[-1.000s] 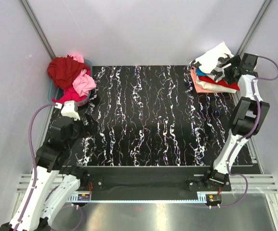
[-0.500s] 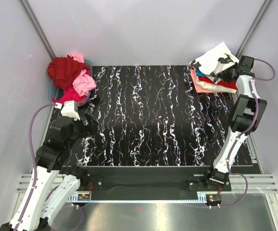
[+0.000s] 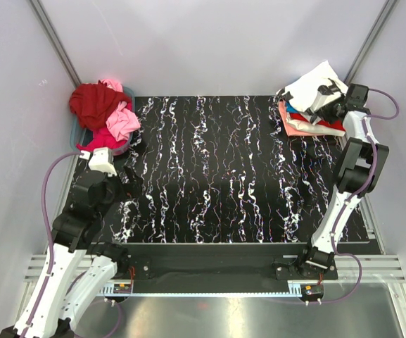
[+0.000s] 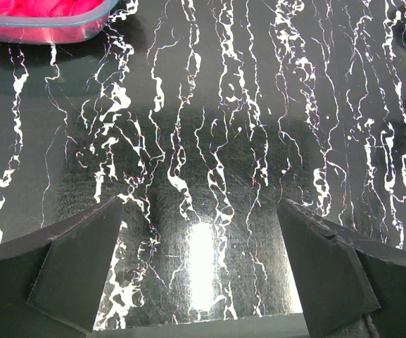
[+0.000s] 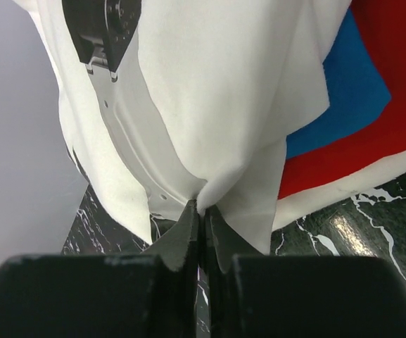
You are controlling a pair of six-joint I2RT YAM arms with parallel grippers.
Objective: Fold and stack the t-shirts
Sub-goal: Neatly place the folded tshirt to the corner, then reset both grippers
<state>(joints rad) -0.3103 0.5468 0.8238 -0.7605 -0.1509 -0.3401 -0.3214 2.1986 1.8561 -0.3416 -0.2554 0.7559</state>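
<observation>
Two robot arms are sharing a black, white-veined table (image 3: pixel 217 183), with only one of them holding cloth. The right gripper (image 3: pixel 331 99), reaching to about two o'clock in the overhead view, is pinching its fingers tight on a fold of the white shirt (image 3: pixel 307 86) with black print. The wrist camera is showing the two dark fingertips pressed together, with the white cloth bunching into a crease right where they meet. That shirt is lying rumpled on top of a stack in the far right corner, one edge rising against the wall panel. Under it a blue shirt (image 5: pixel 350 91) and a red shirt (image 5: pixel 392 105) are showing as flat layers, and a salmon shirt (image 3: pixel 302 127) is lying lowest, its edge sticking out toward the table's middle.

At about ten o'clock, a loose heap is sitting in a shallow bin (image 3: pixel 74 134) with a blue rim at the far left corner. A dark red shirt (image 3: pixel 93 102) is crowning the heap, a pink shirt (image 3: pixel 123 123) is spilling over the side facing the table, and a magenta shirt (image 3: pixel 98 139) is lying at the near edge.

The left gripper (image 3: pixel 129 174) is hanging high over the bare tabletop near that bin, at around eight o'clock, fingers spread wide and holding nothing; its wrist camera is catching the bin's rim at its upper left
</observation>
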